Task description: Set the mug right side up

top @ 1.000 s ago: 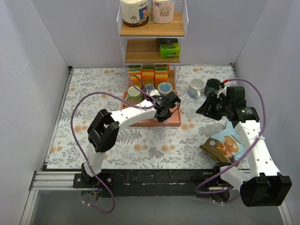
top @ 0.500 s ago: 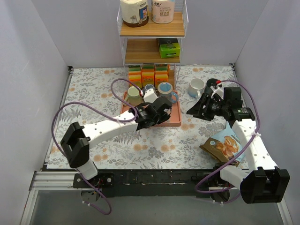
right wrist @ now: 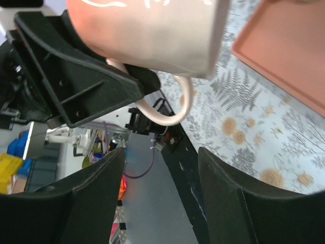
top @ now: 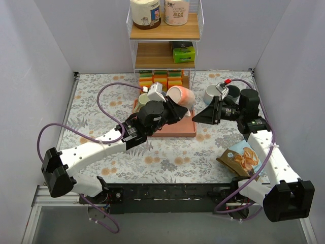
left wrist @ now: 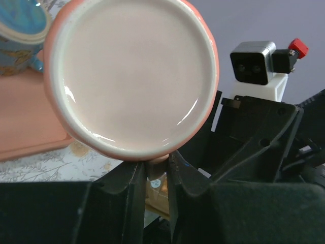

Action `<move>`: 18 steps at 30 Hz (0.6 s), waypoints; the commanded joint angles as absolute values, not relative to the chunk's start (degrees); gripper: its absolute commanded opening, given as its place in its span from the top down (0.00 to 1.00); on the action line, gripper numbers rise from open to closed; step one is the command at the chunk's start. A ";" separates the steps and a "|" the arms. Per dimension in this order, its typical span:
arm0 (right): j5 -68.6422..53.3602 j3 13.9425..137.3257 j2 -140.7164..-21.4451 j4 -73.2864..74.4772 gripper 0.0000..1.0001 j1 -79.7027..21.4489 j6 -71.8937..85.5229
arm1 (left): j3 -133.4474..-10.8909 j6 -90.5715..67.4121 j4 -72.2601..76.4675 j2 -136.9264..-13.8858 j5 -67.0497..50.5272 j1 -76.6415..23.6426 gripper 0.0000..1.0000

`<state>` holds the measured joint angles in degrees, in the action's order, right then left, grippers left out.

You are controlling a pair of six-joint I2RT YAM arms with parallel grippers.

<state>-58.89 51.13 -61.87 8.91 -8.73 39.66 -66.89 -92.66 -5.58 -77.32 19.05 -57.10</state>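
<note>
The pink mug (top: 182,96) hangs in the air above the pink tray (top: 172,133), tipped on its side. My left gripper (top: 174,110) is shut on its handle. In the left wrist view the mug's round pale face (left wrist: 131,76) fills the frame, and the handle is pinched in my left gripper (left wrist: 156,170). My right gripper (top: 204,116) is open and empty just right of the mug, pointing at it. In the right wrist view the mug (right wrist: 152,30) and its handle loop (right wrist: 175,104) sit above my right gripper (right wrist: 160,203).
A green mug (top: 145,103) stands on the tray, and a blue mug (left wrist: 20,20) shows beside the pink one. A white mug (top: 212,94) and a dark mug (top: 232,92) stand at the back right. A snack bag (top: 242,156) lies near right. A shelf rack (top: 165,35) stands behind.
My left arm has lifted the pink mug off the tray and tipped it over. My right gripper has moved left toward the mug, still open.
</note>
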 commanded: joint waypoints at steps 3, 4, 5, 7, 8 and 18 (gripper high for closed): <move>-71.62 53.08 -61.61 -17.90 0.32 -10.72 52.89 | -72.59 -85.00 5.27 -72.78 11.44 -55.82 1.00; -72.15 53.09 -61.70 -25.41 0.32 -11.59 54.91 | -73.21 -84.82 5.80 -72.69 10.29 -55.46 1.00; -72.51 53.00 -62.31 -30.27 0.32 -12.04 60.67 | -73.65 -84.55 6.24 -72.42 8.98 -55.02 1.00; -73.04 52.12 -63.10 -46.90 0.31 -12.74 72.43 | -75.31 -83.85 7.38 -72.33 5.56 -53.97 1.00; -73.04 51.86 -64.76 -52.15 0.31 -12.74 76.60 | -75.76 -83.59 7.64 -72.33 4.67 -53.79 1.00; -74.88 54.22 -69.88 -72.10 0.30 -12.92 92.74 | -78.13 -80.07 8.79 -69.52 3.08 -53.26 1.00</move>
<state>-72.75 50.98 -71.57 -65.10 -12.62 90.08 -73.69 -83.29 2.17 -74.61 4.73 -53.41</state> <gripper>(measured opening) 0.694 0.166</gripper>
